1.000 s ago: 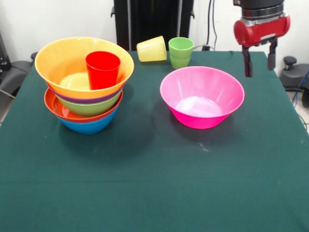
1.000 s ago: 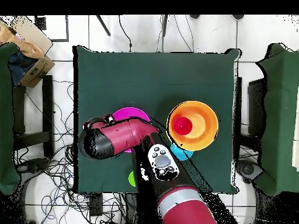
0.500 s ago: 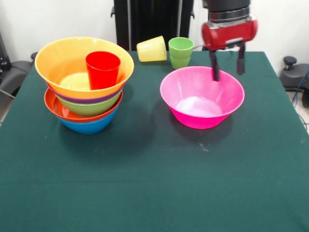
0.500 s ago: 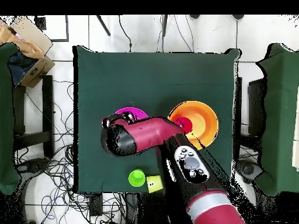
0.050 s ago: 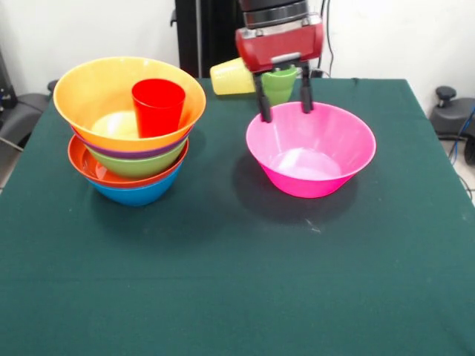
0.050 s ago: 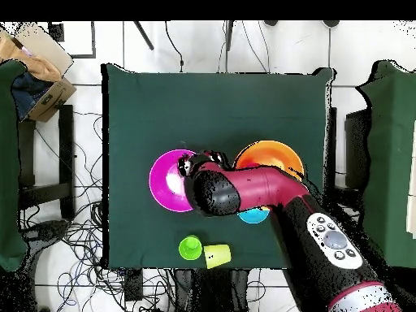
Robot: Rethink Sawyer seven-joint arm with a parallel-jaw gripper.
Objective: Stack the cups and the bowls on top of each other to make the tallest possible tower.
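Since a second ago the gripper has swung across the pink bowl, from beyond its one side to its opposite rim, nearer the tower. It now hangs with its two dark fingers spread fairly wide and nothing between them, their tips well above the pink bowl's rim, over its side nearer the tower.

Directly behind the gripper stands the light green cup, upright and partly hidden by the fingers. Beside that cup, tipped on its side, lies the yellow cup, half covered by the red wrist. In the overhead view both cups sit close together near the desk's edge, apart from the arm.

Well off to the gripper's side, away from the pink bowl, stands the tower: a blue bowl at the bottom, then red-orange, green, a thin purple band and the large yellow-orange bowl on top. The red cup stands upright inside that top bowl. The desk is covered with dark green cloth.
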